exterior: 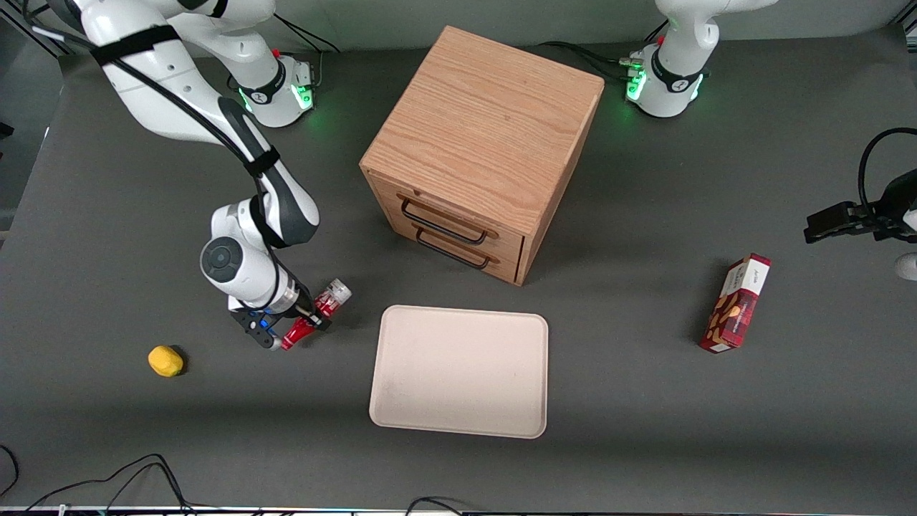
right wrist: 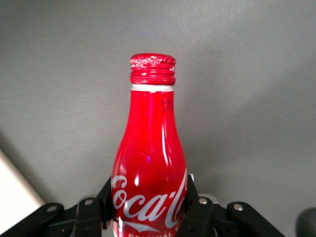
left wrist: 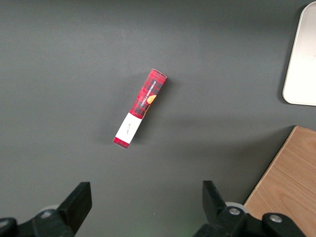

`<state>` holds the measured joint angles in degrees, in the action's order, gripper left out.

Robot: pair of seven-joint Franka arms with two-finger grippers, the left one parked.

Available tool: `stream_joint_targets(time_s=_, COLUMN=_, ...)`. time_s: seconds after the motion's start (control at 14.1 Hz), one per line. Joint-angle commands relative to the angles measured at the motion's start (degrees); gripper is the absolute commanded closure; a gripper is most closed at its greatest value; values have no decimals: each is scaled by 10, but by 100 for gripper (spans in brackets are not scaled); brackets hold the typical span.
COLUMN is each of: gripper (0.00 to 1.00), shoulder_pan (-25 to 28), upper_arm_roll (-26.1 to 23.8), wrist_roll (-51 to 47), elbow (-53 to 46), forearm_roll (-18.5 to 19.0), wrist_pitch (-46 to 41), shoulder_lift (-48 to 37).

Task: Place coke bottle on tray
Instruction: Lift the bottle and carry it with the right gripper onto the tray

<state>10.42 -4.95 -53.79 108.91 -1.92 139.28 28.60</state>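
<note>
The red coke bottle (exterior: 317,315) with white script logo is held between the fingers of my right gripper (exterior: 309,319), beside the cream-beige tray (exterior: 458,369) on the working arm's side. The bottle lies slanted: its red neck points toward the front camera and its silvery base points away. In the right wrist view the bottle (right wrist: 148,158) fills the middle, and the gripper (right wrist: 149,207) has black fingers (right wrist: 104,197) pressed on both sides of its body. I cannot tell whether the bottle touches the table. The tray has nothing on it.
A wooden two-drawer cabinet (exterior: 480,143) stands farther from the front camera than the tray. A yellow lemon-like object (exterior: 165,360) lies near the gripper, toward the working arm's end. A red snack box (exterior: 736,303) lies toward the parked arm's end and also shows in the left wrist view (left wrist: 139,108).
</note>
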Motion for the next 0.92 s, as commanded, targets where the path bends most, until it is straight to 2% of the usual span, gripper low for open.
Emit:
stream_joint_targets(time_s=0.0, gripper=100, shoulder_pan=-1, upper_arm_roll=-1, wrist_roll=-7, elbow=-75, forearm_roll=2, wrist_pitch=-139, shoulder_lift=-58)
stream_joint_targets(time_s=0.21, gripper=100, shoulder_pan=1, upper_arm_roll=-1, wrist_roll=13, elbow=-219, forearm_roll=7, wrist_pitch=-265, shoulder_lift=-50)
stream_joint_targets(time_s=0.42, gripper=100, shoulder_pan=6, upper_arm_roll=-6, wrist_roll=74, elbow=-355, forearm_roll=25, wrist_pitch=-330, shoulder_lift=-8)
stream_joint_targets(time_s=0.57, gripper=100, shoulder_pan=16, upper_arm_roll=-29, wrist_roll=108, elbow=-428, forearm_roll=52, wrist_pitch=-328, shoulder_lift=42)
stream_joint_targets(time_s=0.71, gripper=100, shoulder_pan=21, upper_arm_roll=-58, wrist_roll=151, elbow=-506, forearm_roll=56, wrist_pitch=-310, shoulder_lift=111)
stream_joint_targets(time_s=0.85, gripper=100, shoulder_pan=22, upper_arm_roll=-60, wrist_roll=225, elbow=-530, forearm_roll=55, wrist_pitch=-247, shoulder_lift=159)
